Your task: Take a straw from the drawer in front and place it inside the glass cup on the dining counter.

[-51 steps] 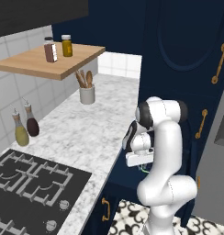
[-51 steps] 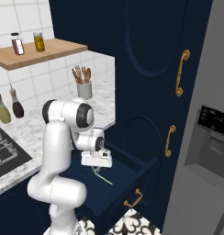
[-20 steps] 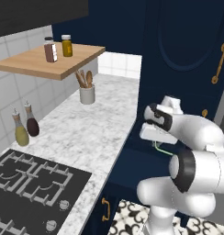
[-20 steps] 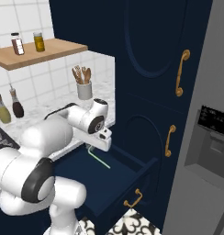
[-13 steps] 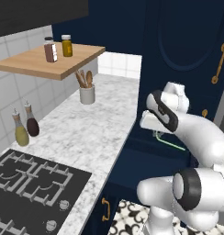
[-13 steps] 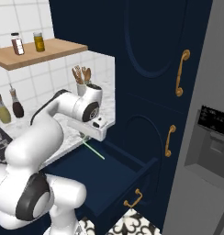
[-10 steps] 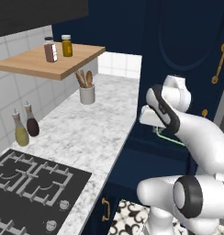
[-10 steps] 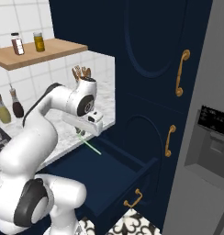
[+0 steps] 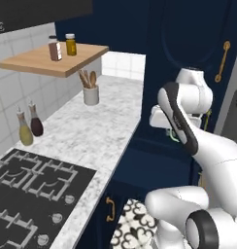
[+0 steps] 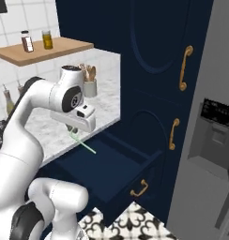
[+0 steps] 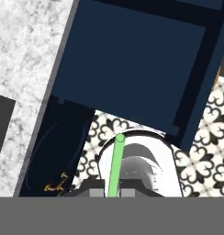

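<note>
Gripper [image 10: 75, 132] raised above the open drawer [image 10: 111, 168], beside the front edge of the marble worktop [image 9: 91, 141]; fingers closed together on the straw [image 10: 83, 143], pinching its upper end.

Right base view: straw hangs from the gripper and slants down and away from the arm, light green, free end in the air over the drawer's dark interior, not touching the drawer floor; drawer pulled out, navy, curved brass handle [image 10: 139, 188] on its front face.

Left base view: gripper [image 9: 170, 132] mostly hidden behind the arm's forearm; a short piece of the straw [image 9: 173, 138] shows just below the hand, against the navy cupboard front.

Hand view: straw [image 11: 114, 166] runs up from between the fingertips as a straight green line; behind it the open drawer [image 11: 132, 69], seen from above, and the patterned floor tiles [image 11: 205, 147].

Worktop: black gas hob [image 9: 28, 189] at the near left corner; two bottles [image 9: 30, 125] against the tiled wall; utensil pot [image 9: 91, 94] near the far edge; wooden shelf [image 9: 52, 59] above with two jars.
</note>
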Robot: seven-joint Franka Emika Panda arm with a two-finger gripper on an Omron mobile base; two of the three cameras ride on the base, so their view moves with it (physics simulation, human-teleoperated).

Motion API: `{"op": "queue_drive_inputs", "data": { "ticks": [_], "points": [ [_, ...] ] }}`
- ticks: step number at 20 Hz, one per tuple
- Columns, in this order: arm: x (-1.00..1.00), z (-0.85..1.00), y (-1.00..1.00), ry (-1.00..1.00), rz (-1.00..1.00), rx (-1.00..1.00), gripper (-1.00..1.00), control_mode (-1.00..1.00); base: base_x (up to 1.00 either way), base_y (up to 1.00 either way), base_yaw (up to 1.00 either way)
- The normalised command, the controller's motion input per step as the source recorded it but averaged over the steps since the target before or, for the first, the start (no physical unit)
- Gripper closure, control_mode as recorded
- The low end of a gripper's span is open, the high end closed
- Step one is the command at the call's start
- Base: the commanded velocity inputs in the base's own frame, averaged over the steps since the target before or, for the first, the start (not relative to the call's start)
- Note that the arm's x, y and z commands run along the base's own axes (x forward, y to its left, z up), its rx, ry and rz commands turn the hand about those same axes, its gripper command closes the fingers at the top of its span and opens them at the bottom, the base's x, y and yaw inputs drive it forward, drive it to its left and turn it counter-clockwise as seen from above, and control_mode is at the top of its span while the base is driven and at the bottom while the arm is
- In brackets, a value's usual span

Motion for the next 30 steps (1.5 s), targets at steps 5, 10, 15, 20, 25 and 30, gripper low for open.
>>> {"op": "queue_drive_inputs", "data": {
  "ticks": [5,10,15,20,25,30],
  "points": [
    [0.00,0.00,0.00,0.00,0.00,0.00,1.00,1.00,-1.00,0.00,-0.16],
    [0.00,0.00,0.00,0.00,0.00,0.00,1.00,1.00,-0.63,-0.24,-0.52],
    [0.00,0.00,0.00,0.00,0.00,0.00,1.00,1.00,-0.03,-0.42,-0.73],
    [0.00,0.00,0.00,0.00,0.00,0.00,1.00,1.00,0.00,-0.59,-0.71],
    [0.00,0.00,0.00,0.00,0.00,0.00,1.00,1.00,0.00,-0.63,-0.69],
    [0.00,0.00,0.00,0.00,0.00,0.00,1.00,1.00,0.07,-0.62,-0.66]
  ]
}}
